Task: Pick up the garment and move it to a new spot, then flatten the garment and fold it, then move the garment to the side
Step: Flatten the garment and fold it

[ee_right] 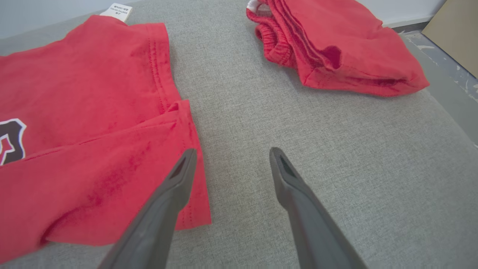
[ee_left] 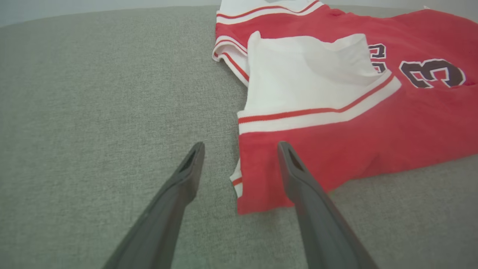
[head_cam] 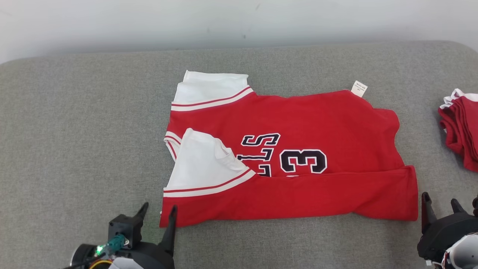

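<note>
Surface: grey padded surface (head_cam: 74, 130) carried the jersey (head_cam: 317, 119) at its middle, near edge folded over.
Fingers: your left fingers (head_cam: 170, 228) and right fingers (head_cam: 425, 209) stood spread and empty by the near corners.
Next fold: probably the near folded edge; you had to pinch both near corners level.

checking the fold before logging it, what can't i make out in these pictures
Head view, lettering on the shirt: the white sleeve and the folded-up lower edge cover part of it; just a 3 and letter pieces read.
Head and right wrist views, tag: print too small to read.
Head view, red pile: cut by the right edge; its kind is unclear.
</note>
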Tool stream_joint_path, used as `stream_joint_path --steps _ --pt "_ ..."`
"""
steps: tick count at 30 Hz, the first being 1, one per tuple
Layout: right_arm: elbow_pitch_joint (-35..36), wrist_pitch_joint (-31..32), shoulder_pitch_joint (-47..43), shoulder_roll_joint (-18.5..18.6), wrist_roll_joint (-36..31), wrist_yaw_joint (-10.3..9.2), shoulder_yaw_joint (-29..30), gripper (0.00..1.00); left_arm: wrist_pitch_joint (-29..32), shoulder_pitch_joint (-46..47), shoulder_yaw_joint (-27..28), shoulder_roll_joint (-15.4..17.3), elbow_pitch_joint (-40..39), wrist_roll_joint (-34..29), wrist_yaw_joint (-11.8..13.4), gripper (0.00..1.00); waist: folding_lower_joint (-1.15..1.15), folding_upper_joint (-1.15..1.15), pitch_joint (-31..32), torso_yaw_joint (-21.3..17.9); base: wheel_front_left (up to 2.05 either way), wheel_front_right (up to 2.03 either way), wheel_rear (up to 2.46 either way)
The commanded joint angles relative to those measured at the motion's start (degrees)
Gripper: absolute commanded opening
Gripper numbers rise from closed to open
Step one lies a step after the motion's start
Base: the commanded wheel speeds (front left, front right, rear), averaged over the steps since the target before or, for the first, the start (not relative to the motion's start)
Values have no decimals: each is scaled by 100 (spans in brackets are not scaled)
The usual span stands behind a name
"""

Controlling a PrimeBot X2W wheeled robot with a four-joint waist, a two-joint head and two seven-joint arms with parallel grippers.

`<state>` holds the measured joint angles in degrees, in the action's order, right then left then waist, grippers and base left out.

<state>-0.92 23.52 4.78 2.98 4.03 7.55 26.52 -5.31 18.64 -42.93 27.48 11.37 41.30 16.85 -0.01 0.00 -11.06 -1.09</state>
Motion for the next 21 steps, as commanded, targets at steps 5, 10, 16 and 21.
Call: stream_joint_path --steps 5,10,16,21 --pt "-247 -49 43 -20 87 -15 -121 100 43 -195 44 -181 156 205 103 100 1 0 -22 -38 0 0 0" --pt "-499 -123 144 -21 105 -15 -204 100 136 -163 11 -360 537 315 70 100 1 0 -66 -69 0 0 0" --pt "-718 -168 311 -20 8 -15 -238 100 28 -47 24 -565 995 380 31 70 1 0 -151 -51 0 0 0" --pt "-929 -72 442 -21 -67 -15 -366 100 -60 -16 11 -675 1213 420 -64 0 1 0 -189 -37 0 0 0"
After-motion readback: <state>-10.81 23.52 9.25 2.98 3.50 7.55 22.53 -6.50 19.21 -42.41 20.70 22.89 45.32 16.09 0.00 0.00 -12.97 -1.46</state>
